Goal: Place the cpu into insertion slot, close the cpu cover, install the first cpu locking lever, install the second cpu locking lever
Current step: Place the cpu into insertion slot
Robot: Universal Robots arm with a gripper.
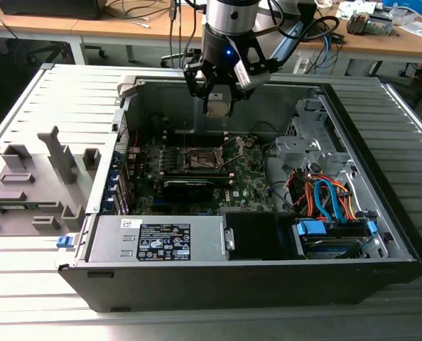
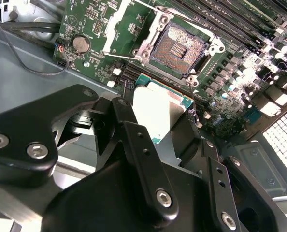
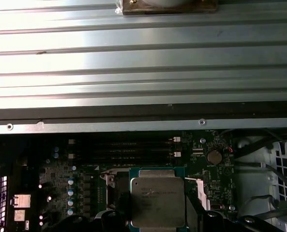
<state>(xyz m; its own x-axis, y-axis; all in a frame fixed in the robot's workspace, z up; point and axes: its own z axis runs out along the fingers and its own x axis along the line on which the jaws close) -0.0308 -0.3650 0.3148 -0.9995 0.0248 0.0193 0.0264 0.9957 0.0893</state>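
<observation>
I read the black multi-link gripper (image 1: 218, 108) as clenched on the small flat square cpu with the silver-grey metal top (image 1: 219, 110), holding it by two opposite edges. In the exterior view it hangs inside the open black computer case (image 1: 381, 241), above the green motherboard (image 1: 250, 181). The cpu is in the air, clear of the board.

In the second wrist view the black fingers (image 2: 134, 140) flank the cpu (image 2: 153, 108). The square insertion slot with the silver rim and dark brownish centre (image 2: 179, 46) lies just beyond it, uncovered, contacts exposed. The thin silver cpu cover frame (image 2: 115, 29) stands raised at one side of the slot (hinged clear of the centre).

In the first wrist view the cpu (image 3: 158, 203) shows its metal top, level, over the motherboard (image 3: 61, 179).
</observation>
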